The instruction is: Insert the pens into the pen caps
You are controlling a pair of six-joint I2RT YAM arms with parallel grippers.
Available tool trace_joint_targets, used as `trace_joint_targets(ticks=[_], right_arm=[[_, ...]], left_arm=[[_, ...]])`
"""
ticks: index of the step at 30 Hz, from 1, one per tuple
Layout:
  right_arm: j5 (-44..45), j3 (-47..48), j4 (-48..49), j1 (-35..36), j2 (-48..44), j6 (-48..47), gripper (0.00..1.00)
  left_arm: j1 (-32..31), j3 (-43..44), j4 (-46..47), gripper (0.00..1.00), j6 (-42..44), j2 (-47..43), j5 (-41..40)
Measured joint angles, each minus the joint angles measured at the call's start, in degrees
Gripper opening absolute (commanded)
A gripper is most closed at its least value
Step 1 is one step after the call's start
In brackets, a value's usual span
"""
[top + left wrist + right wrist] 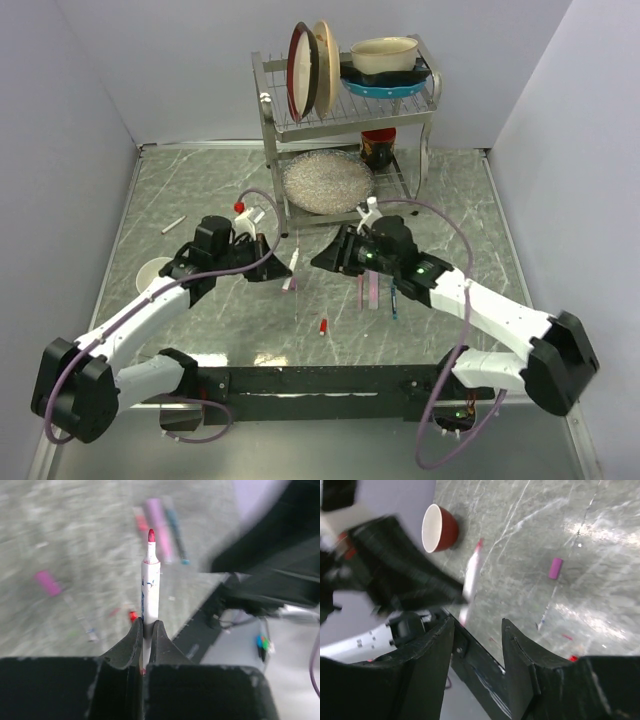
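Observation:
My left gripper (147, 625) (270, 262) is shut on a white-barrelled pen (150, 580) with a red tip and holds it above the table. The same pen shows in the right wrist view (472, 575). My right gripper (478, 622) (326, 257) is open and empty, facing the left one at close range. A magenta cap (47, 582) (555, 567) (289, 285) lies beside a thin white pen (546, 612). A red cap (323, 325) (132, 615) lies nearer the arm bases. The reddish pen (361, 290), pale pink pen (373, 292) and dark blue pen (393, 298) lie side by side under the right arm.
A dish rack (345, 110) with plates and bowls stands at the back, with a glass dish (328, 180) on its lower level. A red bowl with a white inside (440, 527) (155, 270) sits left. Another white pen (173, 224) lies far left. The black base rail (320, 380) runs along the near edge.

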Motion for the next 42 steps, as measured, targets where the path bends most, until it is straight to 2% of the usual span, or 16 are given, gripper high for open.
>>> trace_joint_targets(ticks=[5, 9, 22, 27, 30, 31, 33, 34, 36, 37, 42], right_arm=[[-1.1, 1.6, 4.9, 0.3, 7.1, 3.8, 0.5], [-2.0, 4.3, 6.4, 0.4, 10.3, 4.9, 0.49], [-2.2, 7.1, 8.9, 1.9, 12.3, 5.8, 0.47], [0.3, 7.1, 5.9, 1.9, 12.2, 4.7, 0.47], [4.9, 7.2, 0.2, 1.9, 11.6, 1.6, 0.48], [6.5, 7.2, -2.1, 1.9, 11.2, 0.1, 0.48], [8.9, 7.5, -6.4, 1.9, 10.7, -2.9, 0.48], [10.3, 8.1, -8.7, 2.1, 10.6, -4.3, 0.48], [12.6, 9.0, -12.4, 3.0, 10.6, -6.1, 0.48], [13.8, 9.3, -14.0, 3.9, 10.6, -6.6, 0.48], [17.5, 12.7, -21.2, 10.3, 14.6, -5.4, 0.48]], left_arm=[[-0.7, -1.1, 4.9, 0.01, -1.4, -2.6, 4.6], [-0.2, -1.6, 6.8, 0.01, -2.0, -2.7, 5.2], [-0.7, -1.9, 8.7, 0.01, -3.0, -4.0, 7.3], [-0.7, -1.9, 7.4, 0.02, -3.1, -4.0, 5.1], [-0.7, -1.8, 4.0, 0.15, -3.0, -4.3, 0.4], [-0.7, -1.6, 2.3, 0.25, -3.0, -4.4, -1.5], [-0.7, -1.0, -0.9, 0.34, -3.0, -4.6, -5.9], [-0.7, -0.5, -2.6, 0.45, -3.3, -4.7, -8.4], [-0.7, 0.2, -5.1, 0.56, -3.8, -5.2, -12.8], [-0.7, 0.5, -6.3, 0.66, -4.1, -5.6, -14.8], [-0.7, 2.4, -12.7, 0.96, -6.0, -7.8, -24.8]])
